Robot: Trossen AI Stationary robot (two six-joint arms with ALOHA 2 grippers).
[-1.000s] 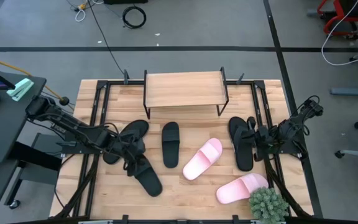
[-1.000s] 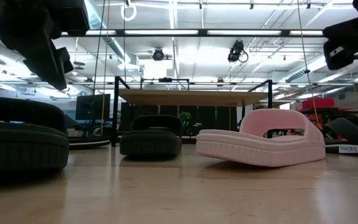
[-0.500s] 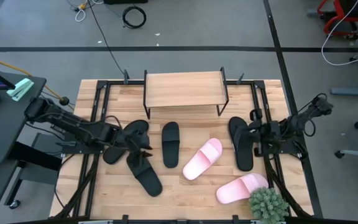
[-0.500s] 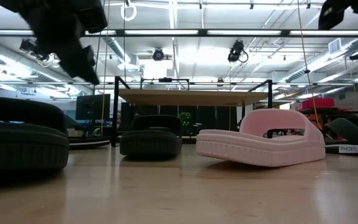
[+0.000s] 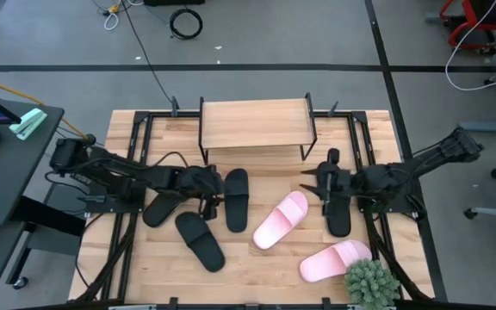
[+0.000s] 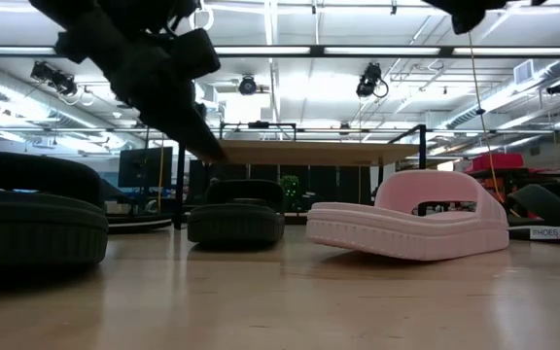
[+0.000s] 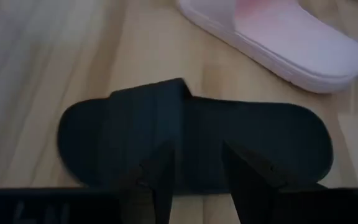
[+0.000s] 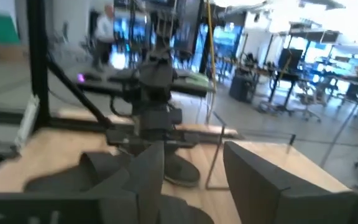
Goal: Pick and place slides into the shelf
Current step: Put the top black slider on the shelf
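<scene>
Four black slides and two pink ones lie flat on the wooden table. My left gripper (image 5: 216,196) is open and slants down over the middle black slide (image 5: 236,199). Its fingers hover above that slide's strap (image 7: 148,118) without touching. Other black slides lie at the left (image 5: 160,207), the near left (image 5: 201,243) and the right (image 5: 336,207). My right gripper (image 5: 314,185) is open and held level, up in the air beside the right black slide. The pink slides (image 5: 281,220) (image 5: 334,260) lie nearer. The shelf (image 5: 255,125) stands at the far middle with nothing on its top board.
A small green plant (image 5: 370,282) stands at the near right corner. Black frame rails (image 5: 136,155) run along both sides of the table. Bare wood lies between the shelf and the slides. Across the table, the right wrist view shows the left arm (image 8: 157,93).
My left gripper has swung toward the table's right, from the left black slides to over the middle one. My right gripper has risen and moved toward the table's middle, off the right black slide. No slide has visibly moved.
</scene>
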